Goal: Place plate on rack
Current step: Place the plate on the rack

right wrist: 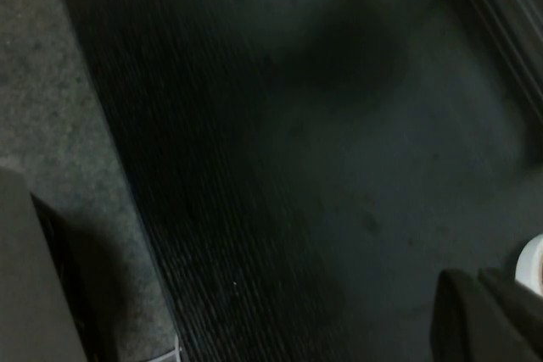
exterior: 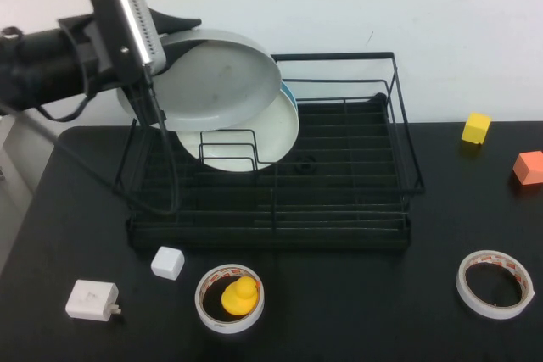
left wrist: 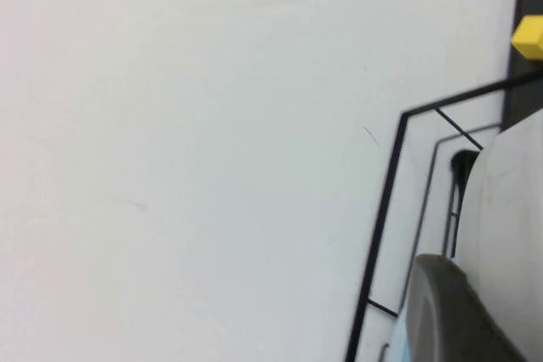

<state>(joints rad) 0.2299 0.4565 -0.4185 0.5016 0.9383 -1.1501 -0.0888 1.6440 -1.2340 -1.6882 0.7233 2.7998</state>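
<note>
My left gripper is shut on the rim of the light-grey plate and holds it tilted above the back left of the black wire rack. The plate's lower edge overlaps a cream-white plate standing among the dividers, with a light blue plate just behind that. In the left wrist view one grey finger lies against the plate, with rack wire beyond. My right gripper shows only in the right wrist view, shut and empty, well above the black table.
In front of the rack lie a tape roll with a yellow duck in it, a white cube and a white adapter. Another tape roll lies front right. A yellow block and an orange block sit at the right.
</note>
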